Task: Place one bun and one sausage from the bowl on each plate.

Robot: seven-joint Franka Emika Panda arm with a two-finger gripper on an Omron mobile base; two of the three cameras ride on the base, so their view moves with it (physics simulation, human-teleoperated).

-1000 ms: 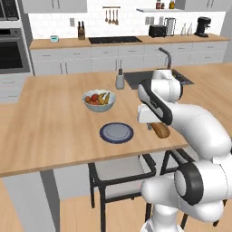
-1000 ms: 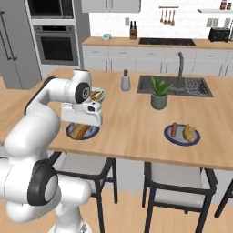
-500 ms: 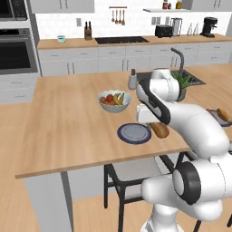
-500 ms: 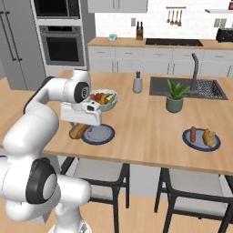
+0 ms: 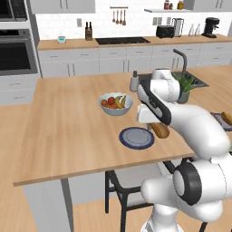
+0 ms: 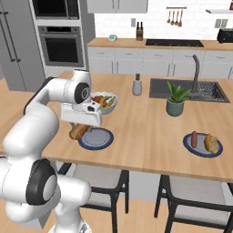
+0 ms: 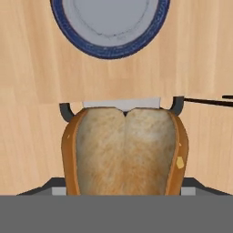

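A golden-tan elongated hot-dog bun [image 7: 125, 152] is seen close up in the hand view, clamped between the two dark finger tips of the two-finger gripper [image 7: 122, 109], which press against its two long sides; its pale split face is turned toward the camera. Beyond it in that view the light wooden counter [image 7: 32, 59] and the rim of a flat round dark blue-grey plate [image 7: 109, 27] with a lighter grey centre are shown. In the left base view the bun [image 5: 159, 130] is seen held just beside that plate [image 5: 137, 137], near the front edge of the counter [image 5: 63, 131], with the gripper [image 5: 152, 121] above it. From the right base view the same bun [image 6: 78, 131] is seen at the plate's [image 6: 96, 139] other side, under the gripper [image 6: 82, 124]. A second plate [image 6: 203, 144] alike in colour is made out in the right base view toward the front right corner of the counter, already carrying a reddish-brown sausage [image 6: 195, 139] and another bun [image 6: 210, 142]; in the left base view only a sliver of it shows at the right edge. A pale bowl of fruit [image 5: 115, 103] stands behind the near plate, well apart from it. A green potted plant [image 6: 176, 98] stands by the sink [image 6: 189, 88]. Bare wood is left open to the left of the near plate and between the two plates.
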